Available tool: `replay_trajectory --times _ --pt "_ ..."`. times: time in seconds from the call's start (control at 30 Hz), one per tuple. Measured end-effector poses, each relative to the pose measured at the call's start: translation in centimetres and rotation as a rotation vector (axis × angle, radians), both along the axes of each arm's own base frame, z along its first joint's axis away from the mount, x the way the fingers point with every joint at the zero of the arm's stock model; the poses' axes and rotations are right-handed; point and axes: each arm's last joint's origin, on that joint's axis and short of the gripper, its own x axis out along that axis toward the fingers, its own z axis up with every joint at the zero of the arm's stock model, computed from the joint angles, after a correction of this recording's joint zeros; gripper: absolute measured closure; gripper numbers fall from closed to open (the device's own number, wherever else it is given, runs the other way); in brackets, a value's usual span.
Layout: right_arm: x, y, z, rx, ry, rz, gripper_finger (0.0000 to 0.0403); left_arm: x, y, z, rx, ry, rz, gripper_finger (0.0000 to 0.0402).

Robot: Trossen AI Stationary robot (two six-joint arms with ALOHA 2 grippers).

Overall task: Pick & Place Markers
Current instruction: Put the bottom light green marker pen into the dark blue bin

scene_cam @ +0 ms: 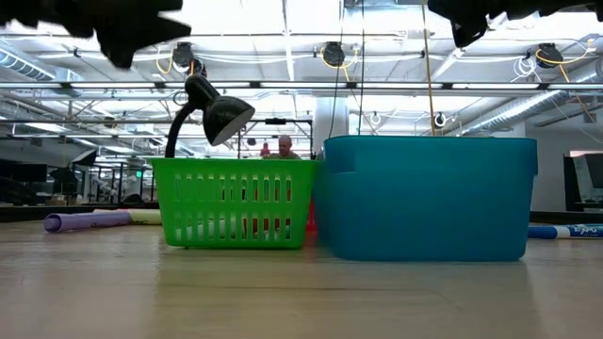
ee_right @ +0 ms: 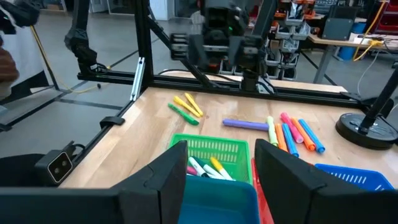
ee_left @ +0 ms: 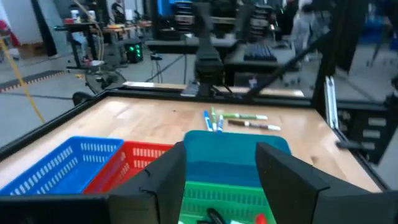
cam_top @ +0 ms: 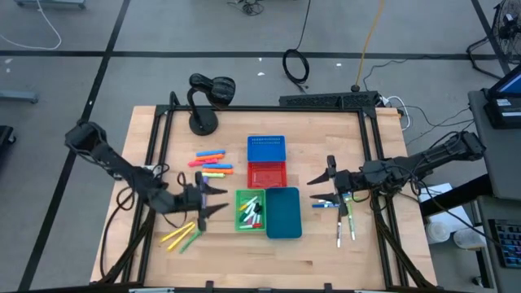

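The markers (cam_top: 214, 163) lay in groups around my bins: a bright row at ten o'clock, yellow and green ones (cam_top: 182, 237) at eight o'clock, a few more (cam_top: 345, 220) at four o'clock. Some already sat in the green basket (cam_top: 238, 213), so I guessed that was where they go. My left gripper (cam_top: 213, 200) and right gripper (cam_top: 319, 190) hung on each side, fingers apart, holding nothing. The surface (cam_top: 317, 252) was pale wood, with a black lamp (cam_top: 210, 95) at twelve o'clock. A big workshop lay behind.

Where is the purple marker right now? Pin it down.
In the high view the purple marker lies on the table's left half, below the row of coloured markers, left of the green basket, beside the left gripper.
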Motion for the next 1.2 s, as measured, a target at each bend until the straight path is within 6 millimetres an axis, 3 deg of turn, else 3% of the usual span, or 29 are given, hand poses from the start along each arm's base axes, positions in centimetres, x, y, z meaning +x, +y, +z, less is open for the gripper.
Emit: replay_trajectory --times 0.2,0.33,0.57,0.77,1.0,1.2 --pt "0.0 0.0 0.0 -0.004 0.0 -0.003 0.023 -0.6 2.7 -2.0 -0.096 -0.048 0.011 0.0204" --pt "0.0 0.0 0.0 -0.004 -0.001 -0.004 0.0231 -0.7 4.4 -3.2 -0.109 -0.015 0.123 0.0204" --pt "0.0 0.0 0.0 -0.004 -0.001 -0.005 0.0231 -0.6 6.0 -3.7 -0.101 -0.019 0.256 0.0204" --pt "0.0 0.0 0.0 -0.015 -0.002 -0.003 0.023 -0.4 5.8 -3.6 -0.179 -0.023 0.085 0.0204" --pt "-0.1 0.2 -0.1 0.013 0.01 0.014 0.0231 -0.1 5.3 -2.8 -0.029 -0.063 -0.372 0.0204" --pt "-0.2 0.6 -0.2 0.043 0.026 0.031 0.0234 -0.4 7.6 -2.5 -0.038 0.001 -0.318 0.0204"
